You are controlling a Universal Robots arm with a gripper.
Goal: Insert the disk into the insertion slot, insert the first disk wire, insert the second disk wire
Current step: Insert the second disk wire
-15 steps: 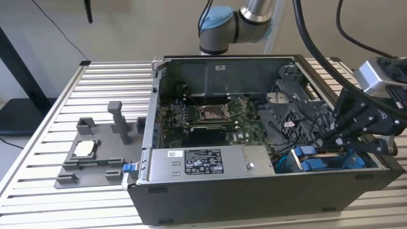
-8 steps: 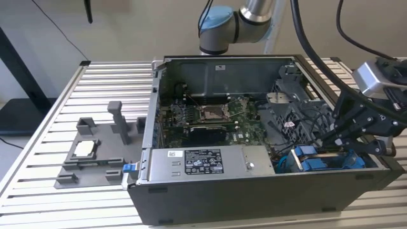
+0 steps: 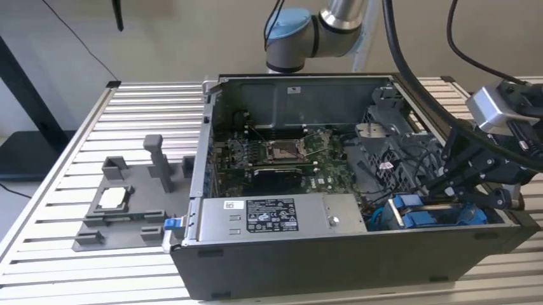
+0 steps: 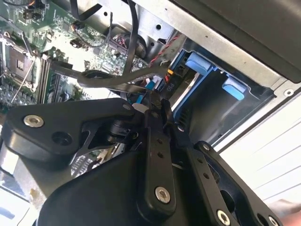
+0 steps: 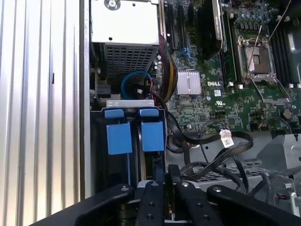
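My gripper [image 3: 439, 190] hangs over the open computer case's near corner on the exterior view's right, just above the insertion slot [image 3: 434, 216]. In the first wrist view two blue carrier tabs [image 5: 152, 135] stand side by side inside the slot [image 5: 129, 103]; the disk's metal body is hidden in the bay. The fingers [image 5: 155, 188] are pressed close together in both wrist views. A flat black disk wire [image 4: 113, 79] runs from the motherboard to a connector right at the gripper [image 4: 157, 106] tips. A second black wire [image 5: 211, 141] loops beside the bay.
A grey power-supply box [image 3: 271, 219] lies along the case's near wall. The motherboard [image 3: 280, 155] with its square socket [image 5: 256, 56] covers the case floor. A grey fixture [image 3: 127, 203] sits on the slatted table [image 3: 68, 159] at the exterior view's left.
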